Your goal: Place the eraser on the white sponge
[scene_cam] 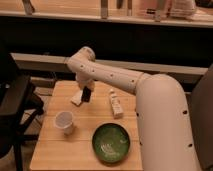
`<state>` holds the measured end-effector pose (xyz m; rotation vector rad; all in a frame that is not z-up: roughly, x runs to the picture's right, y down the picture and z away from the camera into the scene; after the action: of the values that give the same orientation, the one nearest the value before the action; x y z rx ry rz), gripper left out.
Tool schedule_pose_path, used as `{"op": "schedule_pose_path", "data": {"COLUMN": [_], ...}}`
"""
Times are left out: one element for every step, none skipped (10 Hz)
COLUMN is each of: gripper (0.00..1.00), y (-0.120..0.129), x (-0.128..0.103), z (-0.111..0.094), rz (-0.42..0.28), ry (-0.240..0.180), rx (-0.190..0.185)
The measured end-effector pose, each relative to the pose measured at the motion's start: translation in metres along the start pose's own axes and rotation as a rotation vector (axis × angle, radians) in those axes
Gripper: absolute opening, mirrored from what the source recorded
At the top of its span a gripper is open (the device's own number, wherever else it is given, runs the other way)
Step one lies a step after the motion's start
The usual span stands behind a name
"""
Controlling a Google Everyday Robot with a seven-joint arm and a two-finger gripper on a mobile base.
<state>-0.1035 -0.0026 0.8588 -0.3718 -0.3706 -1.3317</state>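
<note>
Pale slatted wooden table (55, 155), dark wall behind; black chair (12, 107) at left.
- Gripper (85, 90): on the white, rounded arm (115, 77), above the table's far-left part; fingers clamped together on the eraser.
- Eraser (86, 96): small flat black block, held upright, just right of the white sponge.
- White sponge (76, 98): thin cream rectangle, lying flat.
- White cup (64, 122): near left.
- Green glossy round bowl (111, 143): near centre.
- White tube-like bottle (116, 106): lying flat, centre.

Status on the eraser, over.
Gripper low over table, back left, jaws shut on eraser. White sponge right beside it. Nothing between them.
</note>
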Motion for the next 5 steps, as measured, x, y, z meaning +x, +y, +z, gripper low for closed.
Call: {"op": "schedule_pose_path", "data": {"gripper": [0.0, 0.0, 0.0, 0.0, 0.0], "y": [-0.001, -0.001, -0.009, -0.014, -0.027], "x": [0.0, -0.001, -0.002, -0.003, -0.006], "z": [0.001, 0.001, 0.002, 0.003, 0.006], "rz": [-0.009, -0.023, -0.046, -0.06, -0.091], "ry": [0.002, 0.004, 0.006, 0.007, 0.008], "rx": [0.0, 0.001, 0.002, 0.002, 0.001]}}
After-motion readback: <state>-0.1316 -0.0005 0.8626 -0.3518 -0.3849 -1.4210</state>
